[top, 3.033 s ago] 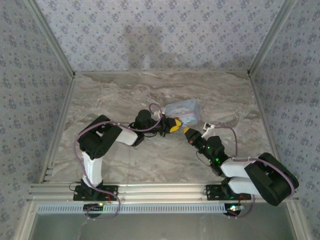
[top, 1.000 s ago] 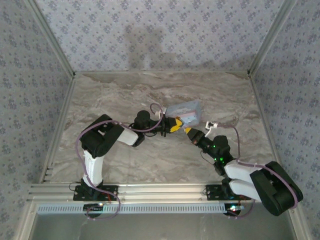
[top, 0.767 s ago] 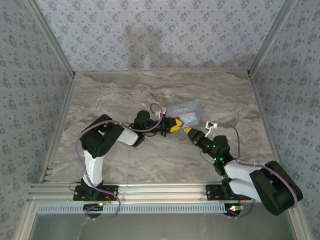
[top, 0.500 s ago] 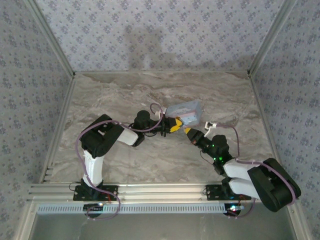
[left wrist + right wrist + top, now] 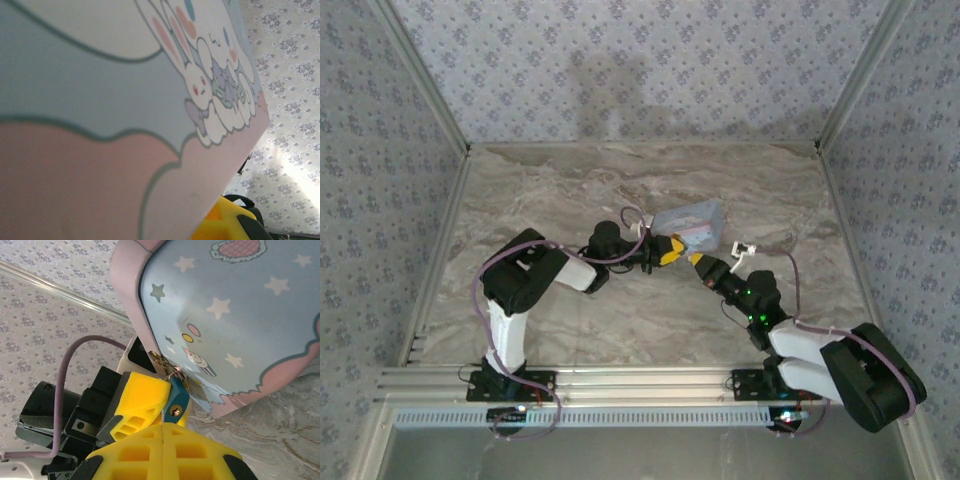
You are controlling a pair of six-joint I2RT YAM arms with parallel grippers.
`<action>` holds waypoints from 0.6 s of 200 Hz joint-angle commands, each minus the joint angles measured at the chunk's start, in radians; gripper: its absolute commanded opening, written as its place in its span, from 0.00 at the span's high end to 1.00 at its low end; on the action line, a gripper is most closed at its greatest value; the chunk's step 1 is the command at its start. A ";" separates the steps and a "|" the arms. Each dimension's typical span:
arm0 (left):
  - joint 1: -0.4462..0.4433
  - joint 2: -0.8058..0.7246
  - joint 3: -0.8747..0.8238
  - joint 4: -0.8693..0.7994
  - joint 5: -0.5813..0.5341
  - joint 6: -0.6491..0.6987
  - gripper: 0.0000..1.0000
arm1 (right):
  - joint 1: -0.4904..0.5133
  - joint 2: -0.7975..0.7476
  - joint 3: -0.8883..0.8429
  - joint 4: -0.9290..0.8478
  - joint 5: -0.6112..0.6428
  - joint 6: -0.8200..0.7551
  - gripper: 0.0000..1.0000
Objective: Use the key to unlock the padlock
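Observation:
The padlock (image 5: 176,398) is a tiny teal block with a gold keyhole facing my right wrist camera. It hangs from the clasp of the light blue cartoon tin (image 5: 235,315). My left gripper (image 5: 666,250) is shut on the padlock, and one of its yellow fingers (image 5: 142,400) presses the padlock's left side. My right gripper (image 5: 163,426) is shut just below the keyhole. A thin metal edge, the key (image 5: 162,416), pokes up from between its fingers, just left of the keyhole. In the left wrist view the tin (image 5: 100,100) sits close up, with a yellow fingertip (image 5: 225,225) below it.
The tin (image 5: 688,222) lies mid-table on the marble top, with both arms meeting at its near edge. The right arm's white wrist camera is to the right of the tin. Patterned walls and metal rails (image 5: 840,110) enclose the table.
The right arm's elbow has shifted slightly. Both grippers stay where they were, at the padlock, with the same grip.

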State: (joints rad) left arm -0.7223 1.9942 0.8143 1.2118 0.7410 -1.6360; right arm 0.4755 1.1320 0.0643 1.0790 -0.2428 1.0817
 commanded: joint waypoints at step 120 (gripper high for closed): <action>0.005 0.006 0.003 0.080 0.021 -0.016 1.00 | 0.001 -0.010 0.001 -0.015 0.015 -0.008 1.00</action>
State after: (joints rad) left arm -0.7261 2.0014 0.8143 1.2175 0.7444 -1.6444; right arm 0.4755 1.1614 0.0708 1.0882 -0.2432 1.0821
